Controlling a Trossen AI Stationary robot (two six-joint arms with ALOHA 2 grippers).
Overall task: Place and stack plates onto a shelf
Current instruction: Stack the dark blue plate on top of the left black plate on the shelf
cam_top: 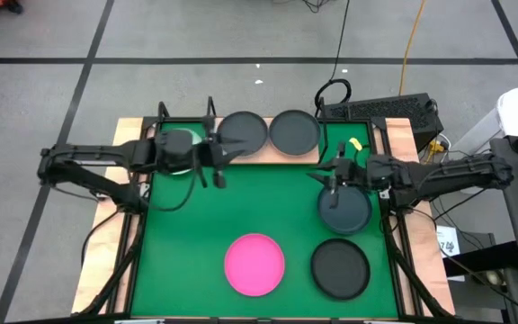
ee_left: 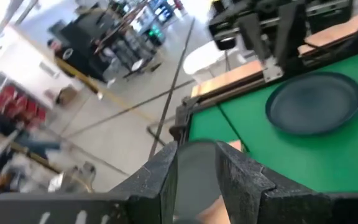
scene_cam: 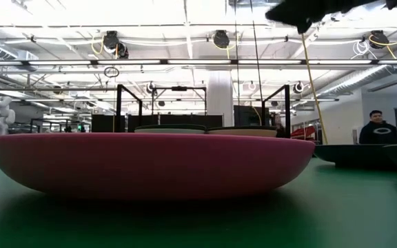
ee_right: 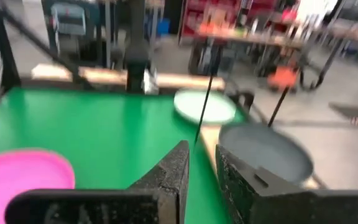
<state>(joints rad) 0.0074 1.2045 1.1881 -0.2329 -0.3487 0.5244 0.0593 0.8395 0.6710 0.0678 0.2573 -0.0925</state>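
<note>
Mid-stacking: left end effector [cam_top: 216, 171] near shelf [cam_top: 133, 130] at desk's far edge, right end effector [cam_top: 333, 183] over a dark plate [cam_top: 345, 209], grip state unclear on both; next grab needs descent.

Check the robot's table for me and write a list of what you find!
Surface: large green mat on a wooden table.
Job's things: two dark grey round plates on the light wooden shelf; pale green plate under the left arm; magenta plate and two more dark grey plates on the mat.
Clutter: small yellow item.
Grippers: left gripper by the pale green plate; right gripper above a dark plate on the mat.
Cables: yellow cable and black cable on the floor.
Surroundings: person in dark top far behind.
</note>
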